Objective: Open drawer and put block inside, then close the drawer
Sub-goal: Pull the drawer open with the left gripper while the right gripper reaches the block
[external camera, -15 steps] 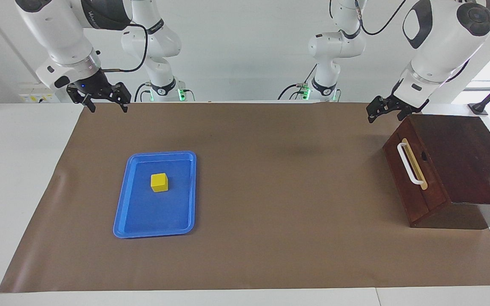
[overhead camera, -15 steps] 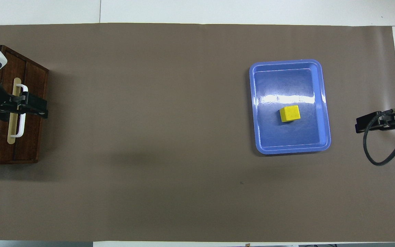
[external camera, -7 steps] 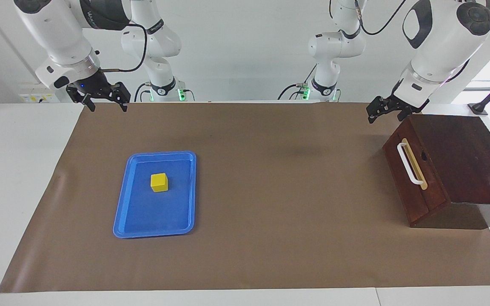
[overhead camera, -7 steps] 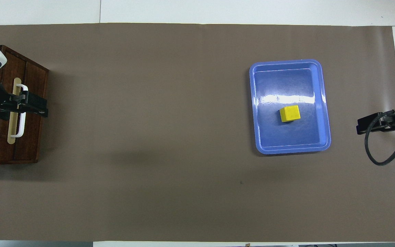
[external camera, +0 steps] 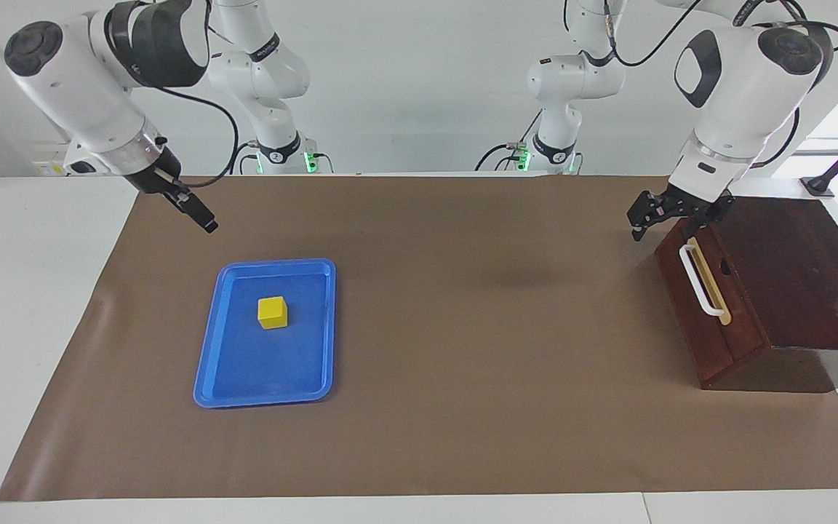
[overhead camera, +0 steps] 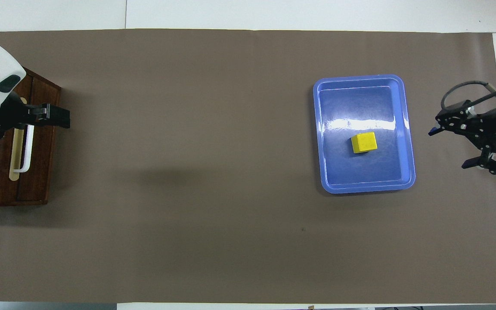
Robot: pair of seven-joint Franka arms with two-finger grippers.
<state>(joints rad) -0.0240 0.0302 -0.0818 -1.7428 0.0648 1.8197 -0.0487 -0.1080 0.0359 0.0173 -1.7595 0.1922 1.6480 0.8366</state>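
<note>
The dark wooden drawer [external camera: 703,331] is shut in its box at the left arm's end of the table, white bar handle [external camera: 700,280] facing the table's middle; it also shows in the overhead view [overhead camera: 37,163]. The yellow block [external camera: 272,312] lies in a flat blue tray [external camera: 266,400], also seen from overhead, block [overhead camera: 364,142] in tray [overhead camera: 364,188]. My left gripper [external camera: 663,222] hangs open over the drawer's front by the handle, apart from it [overhead camera: 58,118]. My right gripper [overhead camera: 450,147] is open and empty in the air over the mat beside the tray [external camera: 208,224].
A brown mat [external camera: 463,327] covers the table, with white tabletop around it. The wooden box's top [external camera: 797,269] is flat. A black cable loops at the right wrist [overhead camera: 463,88].
My left gripper has come down and closer to the drawer's handle. My right gripper has turned at the wrist and come down toward the tray. Block, tray and drawer have not moved.
</note>
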